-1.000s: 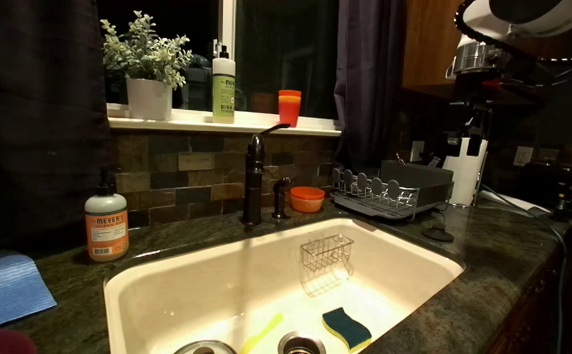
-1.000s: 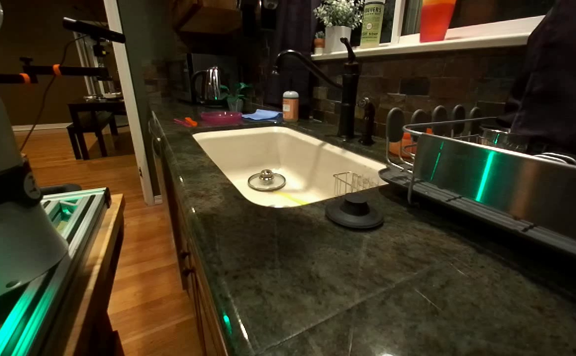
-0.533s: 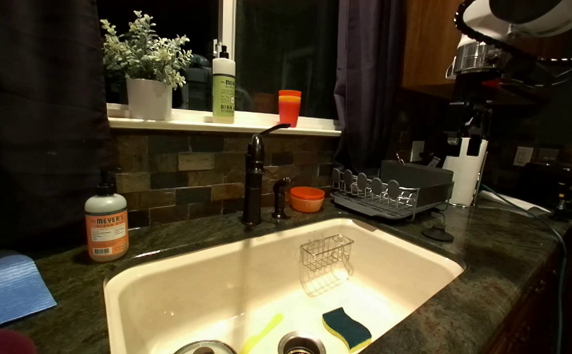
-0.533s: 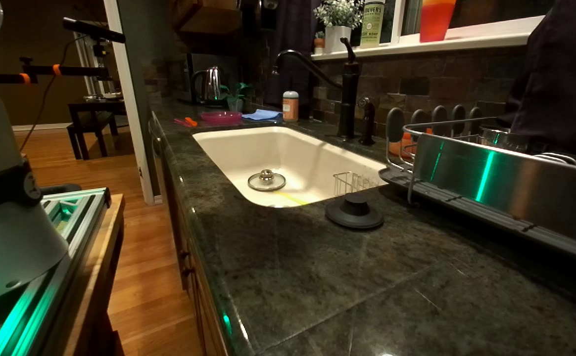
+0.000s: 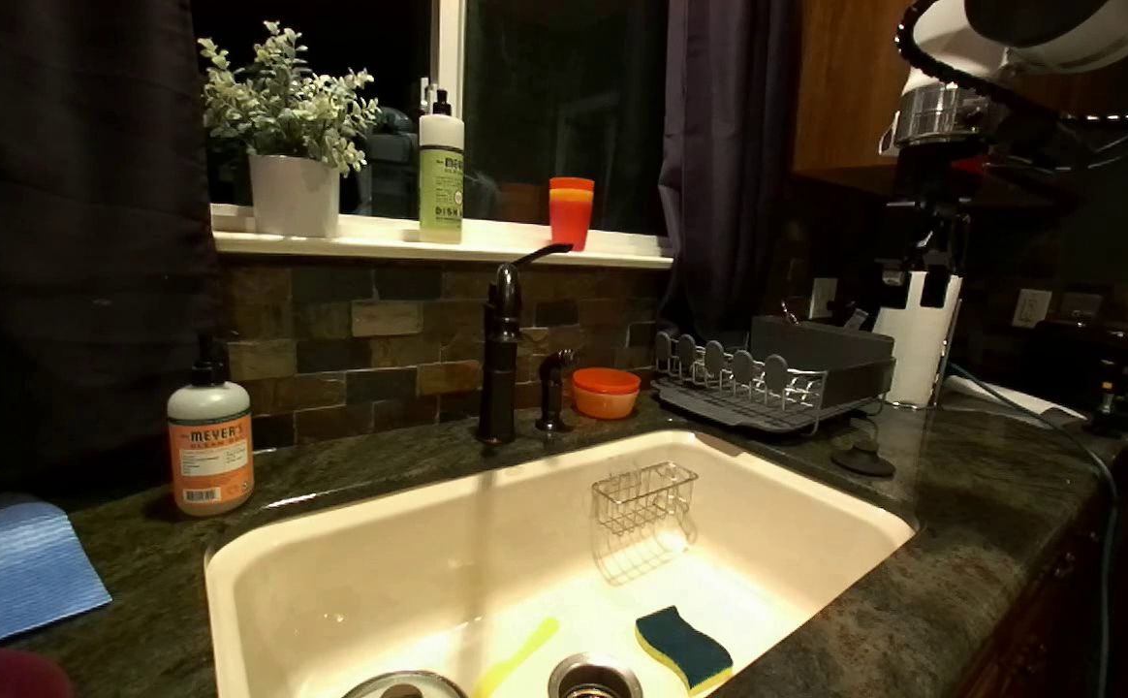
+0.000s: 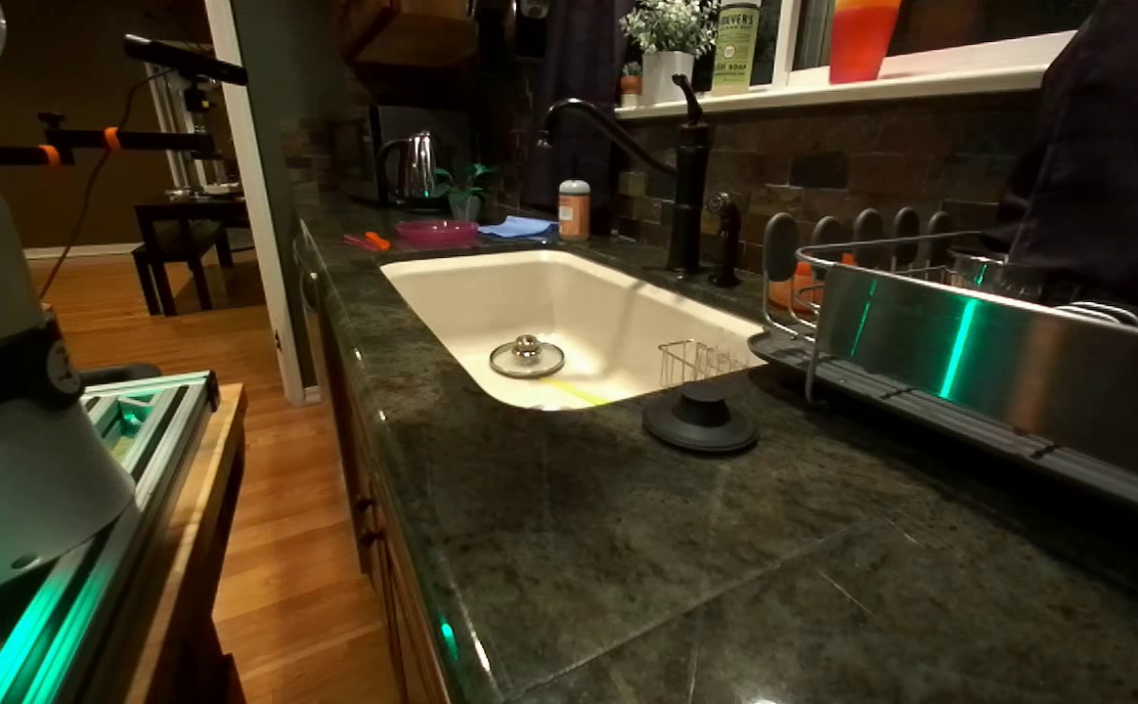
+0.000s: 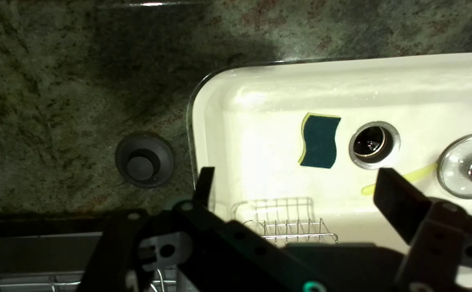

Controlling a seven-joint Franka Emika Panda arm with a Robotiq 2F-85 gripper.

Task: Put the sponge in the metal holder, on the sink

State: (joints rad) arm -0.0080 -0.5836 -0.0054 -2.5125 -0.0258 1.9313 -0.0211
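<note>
Wrist view, left to right: round black stopper (image 7: 144,160) on the dark green stone surface (image 7: 57,101), just beside the cream sink (image 7: 268,97). My hand (image 7: 295,174): fingers spread wide, gripping nothing. Silver wire holder (image 7: 297,235), against the sink wall, shows between the fingers, low in my view. Wavy teal-and-yellow sponge (image 7: 320,141) lies flat on the sink floor, well below the hand, past the fingertips, within their spread. Then round metal drain (image 7: 374,145), slim yellow-green handle (image 7: 420,173), clear glass lid (image 7: 457,166).
</note>
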